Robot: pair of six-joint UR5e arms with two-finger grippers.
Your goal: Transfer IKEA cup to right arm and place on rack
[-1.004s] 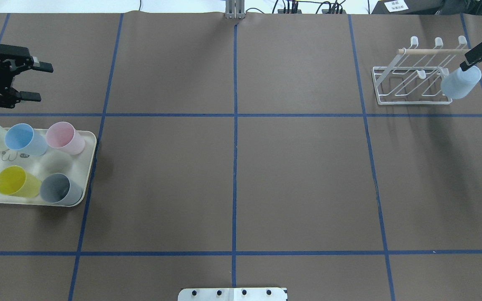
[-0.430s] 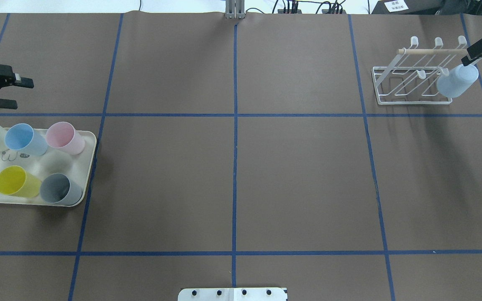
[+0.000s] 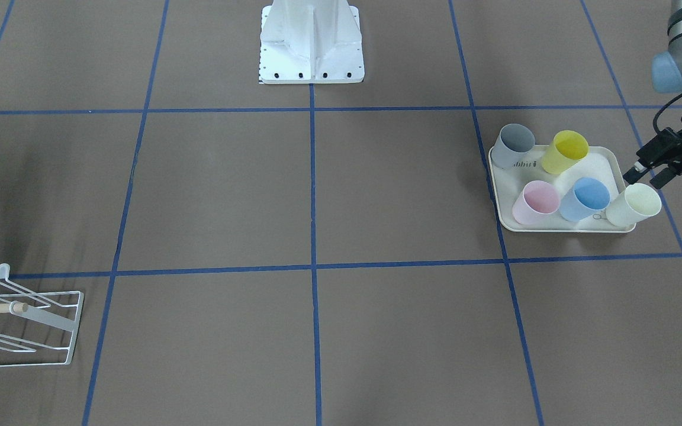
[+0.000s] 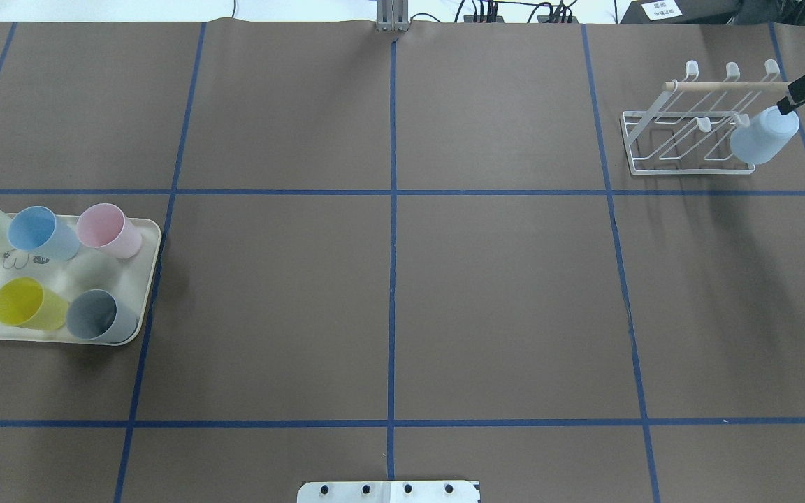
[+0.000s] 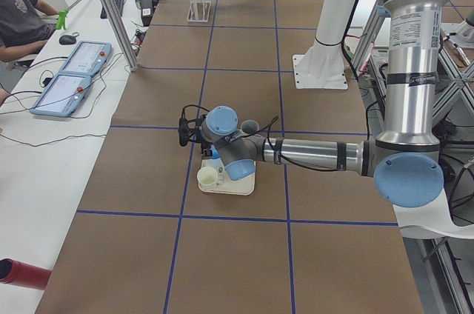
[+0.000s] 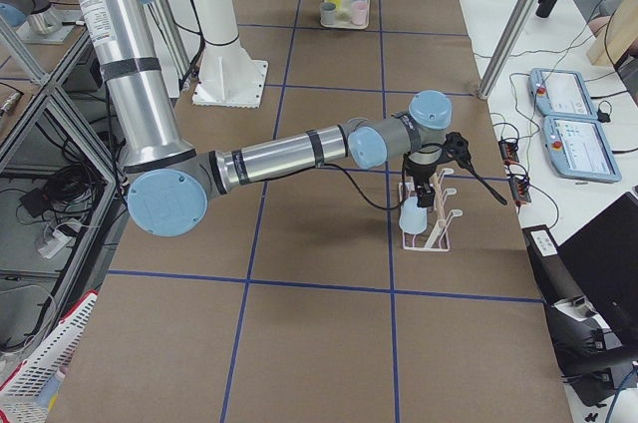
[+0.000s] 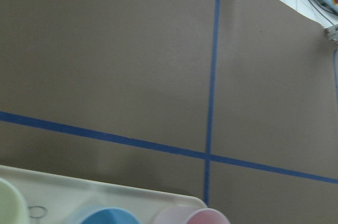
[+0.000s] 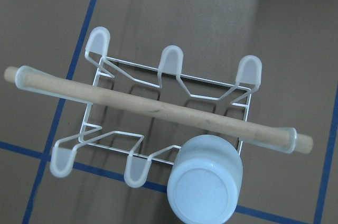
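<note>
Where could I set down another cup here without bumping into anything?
The wide bare table between the tray and the rack is free. The rack's five empty prongs are open too; only one corner prong carries the pale blue cup. The tray is crowded with five cups.

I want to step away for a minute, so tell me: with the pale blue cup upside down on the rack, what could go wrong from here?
The pale blue cup sits on the end prong of the rack and hangs past the wire base. The right tool is close above it, and a brush on retreat might tip it off. The left tool is near the cream cup at the edge of the tray and could knock it.
</note>
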